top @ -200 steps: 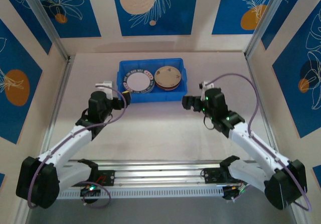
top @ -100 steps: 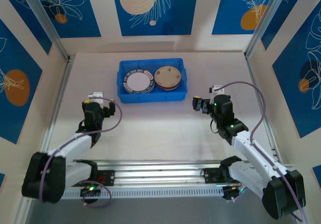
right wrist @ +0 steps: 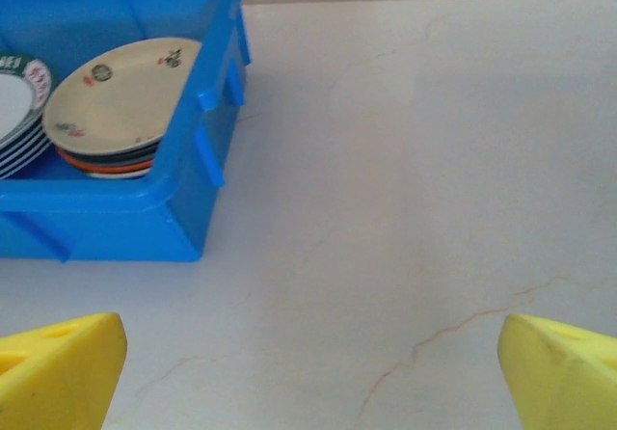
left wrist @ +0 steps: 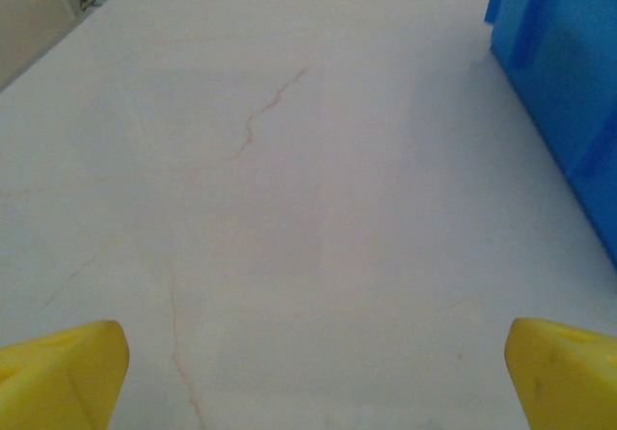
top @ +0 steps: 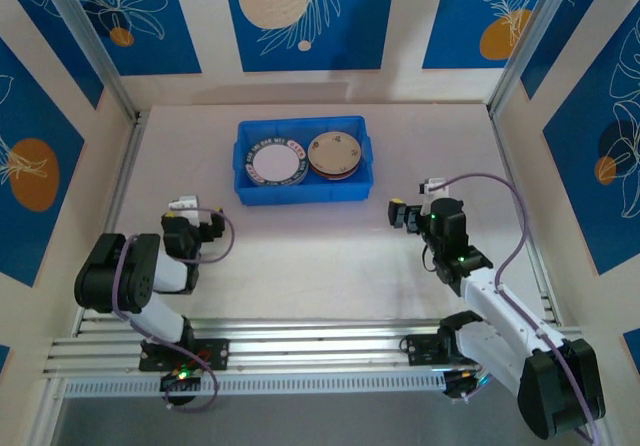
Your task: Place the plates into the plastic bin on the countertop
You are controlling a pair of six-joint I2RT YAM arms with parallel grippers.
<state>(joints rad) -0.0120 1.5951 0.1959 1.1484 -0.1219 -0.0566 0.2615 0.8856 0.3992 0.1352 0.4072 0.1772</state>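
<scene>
Top external: open countertop (top: 320, 256) beside bin (top: 300, 195)

Overhead and 2 low wrist views share the plastic bin (top: 300, 193).

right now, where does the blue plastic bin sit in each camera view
Top external: the plastic bin sits upper centre, towards the far side of the countertop.
Left wrist: its blue wall runs down the right edge.
Right wrist: it takes the upper left corner, with plates inside.
Shared landmark: the off-white countertop that the bin stands on.
</scene>
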